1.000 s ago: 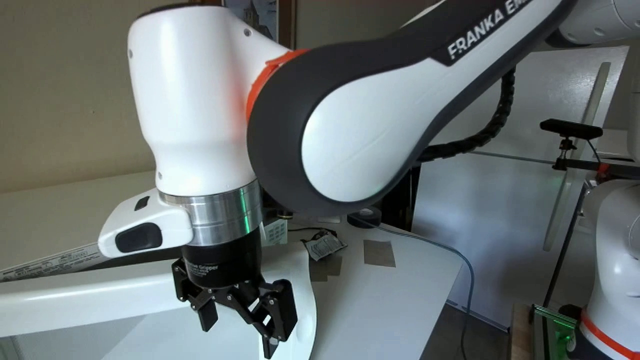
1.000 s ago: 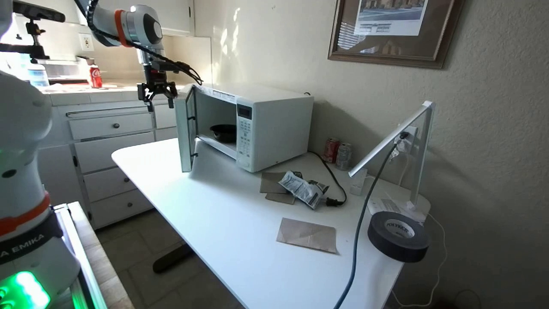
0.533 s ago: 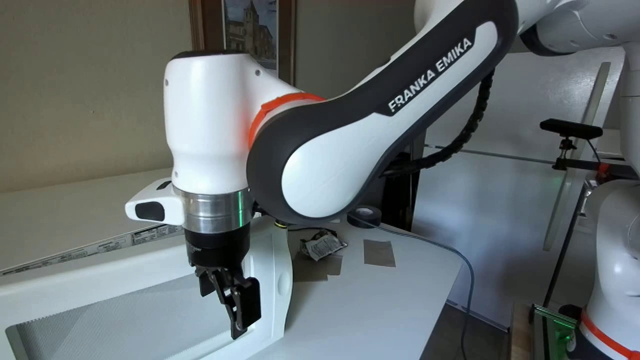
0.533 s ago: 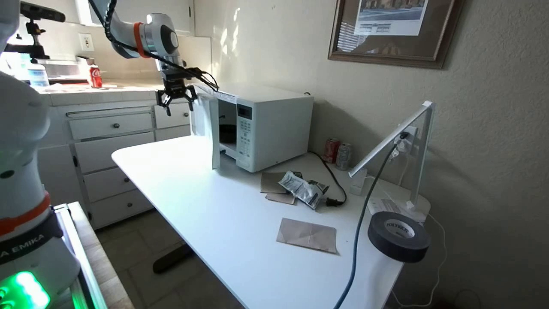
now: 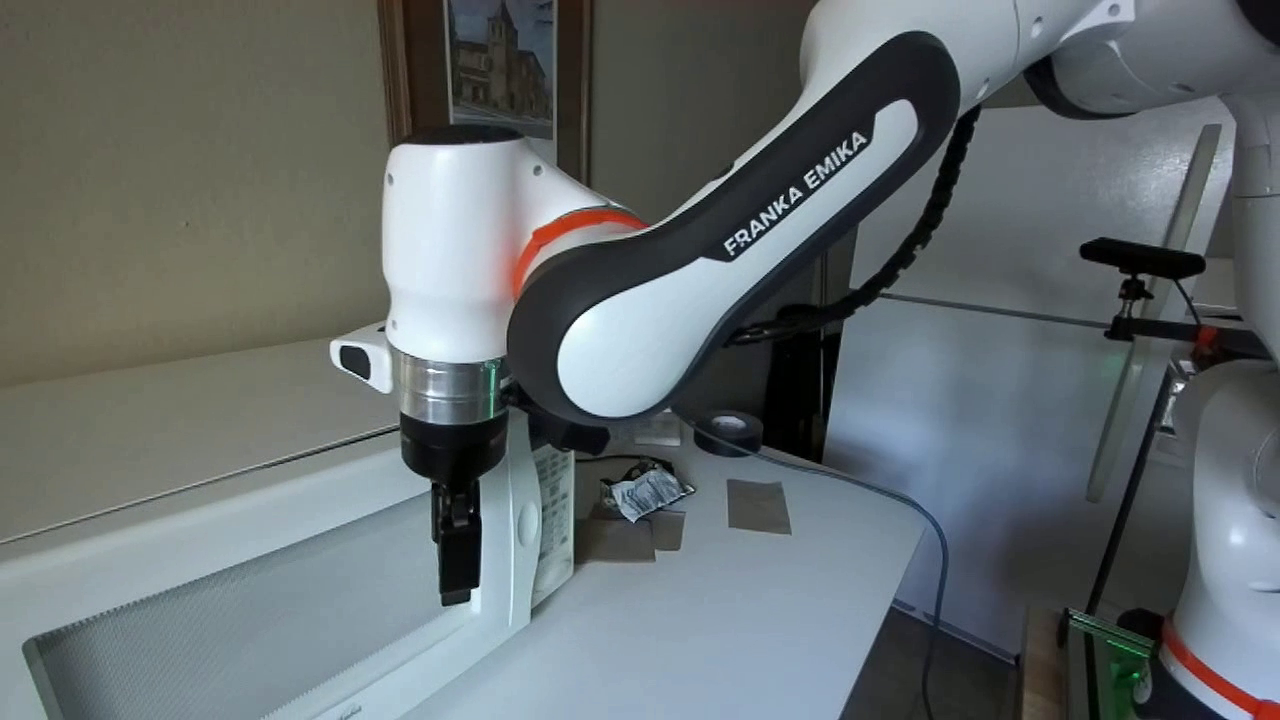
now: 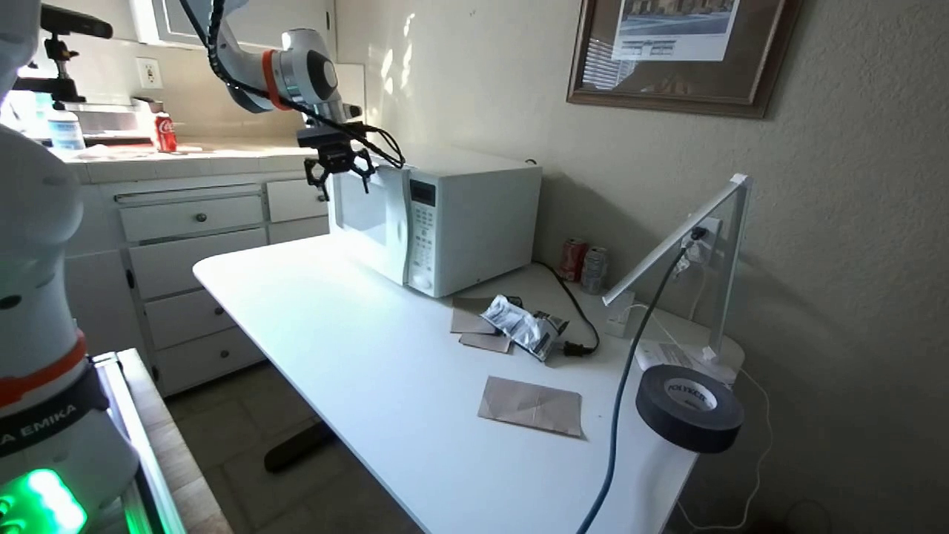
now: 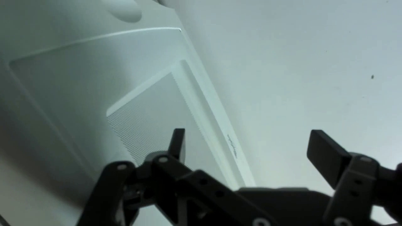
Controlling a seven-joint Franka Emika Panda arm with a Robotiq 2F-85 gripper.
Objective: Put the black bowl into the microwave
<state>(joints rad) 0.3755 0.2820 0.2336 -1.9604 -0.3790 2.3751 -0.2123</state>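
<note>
Well to the left of the claw point(image 6: 346, 191) and behind it, a red can point(image 6: 164, 133) stands on the counter point(image 6: 126, 173), with no evident part in the job. The claw points down in front of the door point(image 6: 377, 231) of the microwave point(image 6: 488, 230), fingers point(image 7: 328, 158) spread wide and nothing between them. In my judgement it is placed there to push the door home; whether a finger touches the door cannot be told. The door appears closed, or very nearly. To the right of the claw, a black cord point(image 6: 571, 297) runs from behind the microwave to a plug point(image 6: 577, 349) lying loose on the table point(image 6: 415, 371); if the cord belongs to the microwave, it is probably without power. Farther right, a roll of tape point(image 6: 686, 429) lies near the table's edge, its purpose not evident.

Containers: the microwave, just beyond the claw, has its inside hidden by the door. The black bowl shows in no view; given the task, it is presumed inside, unconfirmed. Right of the claw, a crumpled packet point(image 6: 523, 326) lies with its contents not visible. Beyond that packet stand two drink cans point(image 6: 572, 259), contents undetermined.
</note>
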